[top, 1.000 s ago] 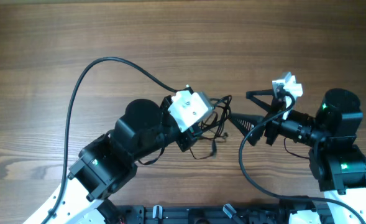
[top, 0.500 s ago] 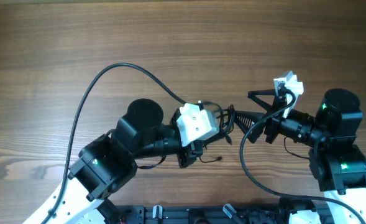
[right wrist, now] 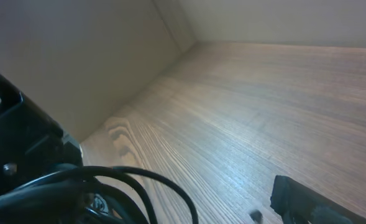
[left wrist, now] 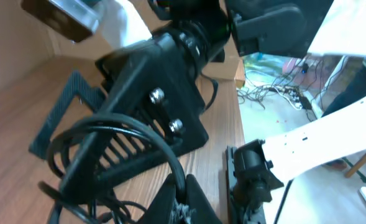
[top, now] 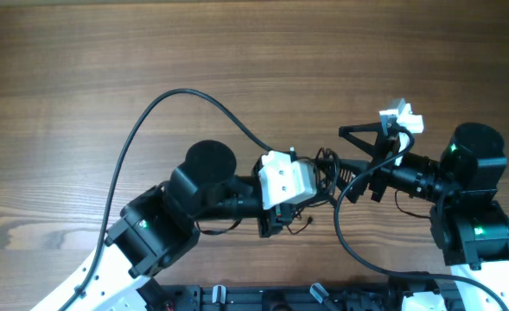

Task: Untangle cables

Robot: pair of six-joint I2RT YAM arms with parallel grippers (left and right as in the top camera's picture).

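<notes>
Cables (top: 323,164) are bunching up between the arms, the left gripper (left wrist: 179,202) pinching them tight, likely holding them steady while the right gripper (top: 340,149) is standing wide open beside them

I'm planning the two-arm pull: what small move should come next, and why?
Probably close the right gripper on a strand. Its jaws stand wide open right at the cables, which the shut left gripper holds; a second grip would let the arms pull apart.
</notes>
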